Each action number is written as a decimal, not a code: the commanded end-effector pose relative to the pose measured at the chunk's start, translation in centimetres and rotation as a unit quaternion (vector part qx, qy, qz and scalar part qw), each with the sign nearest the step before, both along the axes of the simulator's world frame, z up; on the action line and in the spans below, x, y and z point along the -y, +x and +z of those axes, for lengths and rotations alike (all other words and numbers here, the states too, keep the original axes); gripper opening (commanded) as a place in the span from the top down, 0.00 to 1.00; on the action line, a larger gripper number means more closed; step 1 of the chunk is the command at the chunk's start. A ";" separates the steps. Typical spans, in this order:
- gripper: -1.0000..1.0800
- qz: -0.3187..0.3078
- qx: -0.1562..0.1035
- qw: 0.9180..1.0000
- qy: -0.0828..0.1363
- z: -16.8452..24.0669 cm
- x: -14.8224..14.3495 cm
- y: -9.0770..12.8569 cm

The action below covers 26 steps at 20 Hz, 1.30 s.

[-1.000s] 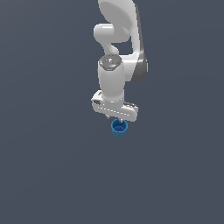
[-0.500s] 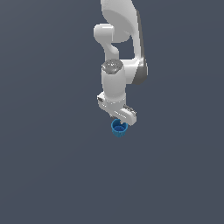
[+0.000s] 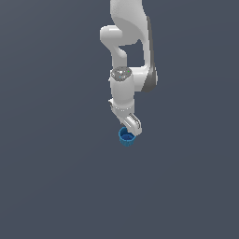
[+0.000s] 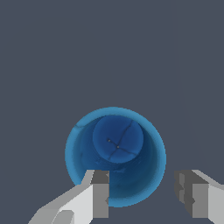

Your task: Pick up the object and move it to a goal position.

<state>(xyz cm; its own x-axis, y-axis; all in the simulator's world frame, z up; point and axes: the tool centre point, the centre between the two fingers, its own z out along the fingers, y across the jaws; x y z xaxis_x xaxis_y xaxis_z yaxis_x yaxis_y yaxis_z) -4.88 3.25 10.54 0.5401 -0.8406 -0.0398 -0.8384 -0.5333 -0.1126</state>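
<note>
The blue cup [image 3: 126, 137] stands upright on the dark grey ground, open end up, with a lighter blue rim. In the wrist view the cup [image 4: 117, 140] is seen from straight above, down to its bottom. My gripper [image 3: 132, 127] is right above it, pointing down, almost touching the rim in the exterior view. The gripper [image 4: 145, 194] is open and holds nothing. One finger [image 4: 99, 194] is over the cup's inside, the other finger [image 4: 192, 199] is outside the rim, with the cup's wall between them.
The hand has turned about its vertical axis above the cup, so the fingers now line up differently. It has dropped slightly toward the cup. The cup has not moved.
</note>
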 end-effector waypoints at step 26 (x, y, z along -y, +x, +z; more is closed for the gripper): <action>0.38 -0.153 -0.002 0.988 0.008 -3.4 -0.2 -1.9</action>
<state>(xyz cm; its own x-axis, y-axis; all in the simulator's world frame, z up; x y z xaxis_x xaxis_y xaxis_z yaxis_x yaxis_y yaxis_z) -6.76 3.38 7.61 0.2609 -0.9638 -0.0550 -0.9604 -0.2533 -0.1163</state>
